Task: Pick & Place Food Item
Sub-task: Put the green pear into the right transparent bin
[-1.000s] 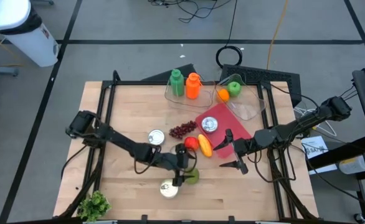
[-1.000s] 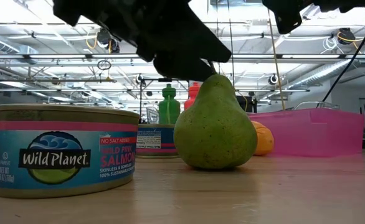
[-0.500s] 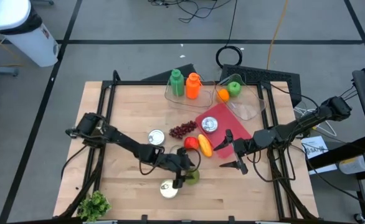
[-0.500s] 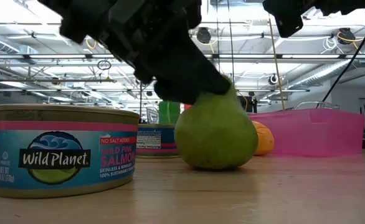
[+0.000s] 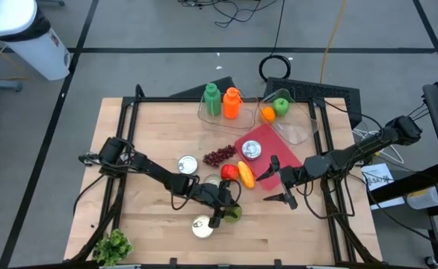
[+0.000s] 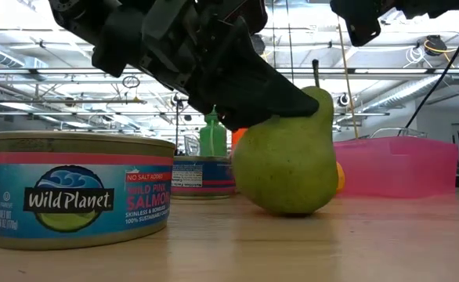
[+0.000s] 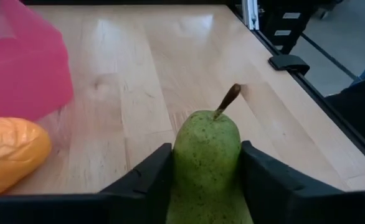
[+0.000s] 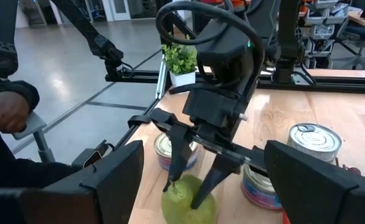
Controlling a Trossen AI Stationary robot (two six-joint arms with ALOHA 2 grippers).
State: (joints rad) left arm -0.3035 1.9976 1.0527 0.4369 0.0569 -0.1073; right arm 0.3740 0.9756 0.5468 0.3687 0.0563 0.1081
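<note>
Two dark, slender jointed arms, matte black housings, left gripper [image 5: 226,211] with flat angular black fingers [image 7: 139,180], looped black cable over its wrist, right gripper [image 5: 280,181] with broad black fingers [image 8: 117,174]

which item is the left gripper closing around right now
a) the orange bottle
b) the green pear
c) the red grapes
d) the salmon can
b, the left gripper has a finger pressed against each side of the green pear, which stands on the table with its stem up; the low view shows the same dark fingers on the pear's neck.
</note>
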